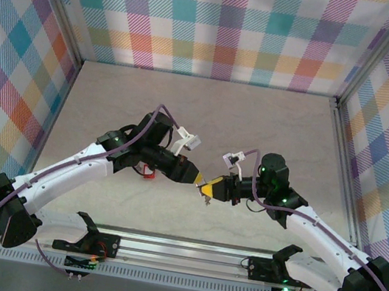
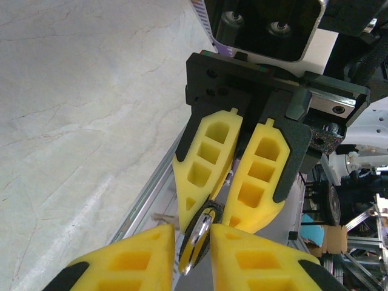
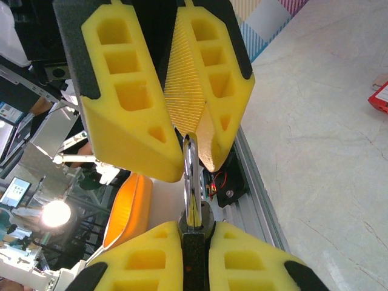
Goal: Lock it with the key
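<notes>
Left gripper (image 1: 191, 178) and right gripper (image 1: 213, 190) are facing each other tip to tip in the air above the beige marble-look tabletop (image 1: 272, 129). A small black-and-silver metal lock-and-key piece (image 3: 191, 182) is sitting between them, off the table. The right gripper is clenching its black end and the left gripper is still part open around its silver end. Can't tell which part is key and which is lock. A small flat red object (image 1: 147, 173) is lying on the tabletop beside the left arm.
</notes>
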Motion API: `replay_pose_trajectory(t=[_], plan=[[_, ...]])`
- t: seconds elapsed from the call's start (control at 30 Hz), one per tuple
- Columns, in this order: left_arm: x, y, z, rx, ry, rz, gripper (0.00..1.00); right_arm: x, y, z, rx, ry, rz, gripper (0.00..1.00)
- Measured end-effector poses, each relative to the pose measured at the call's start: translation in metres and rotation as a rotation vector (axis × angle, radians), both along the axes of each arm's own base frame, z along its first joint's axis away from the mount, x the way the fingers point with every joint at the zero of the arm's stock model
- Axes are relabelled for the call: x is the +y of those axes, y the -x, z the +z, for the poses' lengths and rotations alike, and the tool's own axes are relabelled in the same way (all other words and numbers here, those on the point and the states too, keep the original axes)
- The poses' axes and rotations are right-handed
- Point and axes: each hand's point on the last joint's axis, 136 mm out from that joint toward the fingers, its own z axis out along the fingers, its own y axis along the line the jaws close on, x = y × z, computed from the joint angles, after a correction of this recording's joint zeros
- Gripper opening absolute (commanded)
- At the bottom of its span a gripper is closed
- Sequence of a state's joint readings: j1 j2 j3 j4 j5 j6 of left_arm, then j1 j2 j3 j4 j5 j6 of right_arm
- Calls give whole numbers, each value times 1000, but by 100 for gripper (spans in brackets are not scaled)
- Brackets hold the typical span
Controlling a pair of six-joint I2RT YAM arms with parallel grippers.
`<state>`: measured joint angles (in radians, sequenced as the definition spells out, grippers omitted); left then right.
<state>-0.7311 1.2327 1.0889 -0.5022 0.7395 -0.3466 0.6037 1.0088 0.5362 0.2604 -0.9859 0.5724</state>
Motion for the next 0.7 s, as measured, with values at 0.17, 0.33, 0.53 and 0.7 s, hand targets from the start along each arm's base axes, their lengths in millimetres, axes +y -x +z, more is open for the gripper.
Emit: replay_pose_trajectory(t=[0.17,0.33,0.53,0.7], plan=[[0,0,0,-2,-1,0,21,0,1,2,-1,-6,4,0],[1,0,0,-4,0,0,21,0,1,3,3,-10,8,0],[3,1,5,-19,7,5,20,0,2,5,-6,-21,17,0],[3,1,6,-22,10,5,20,0,3,5,-4,-22,19,0]])
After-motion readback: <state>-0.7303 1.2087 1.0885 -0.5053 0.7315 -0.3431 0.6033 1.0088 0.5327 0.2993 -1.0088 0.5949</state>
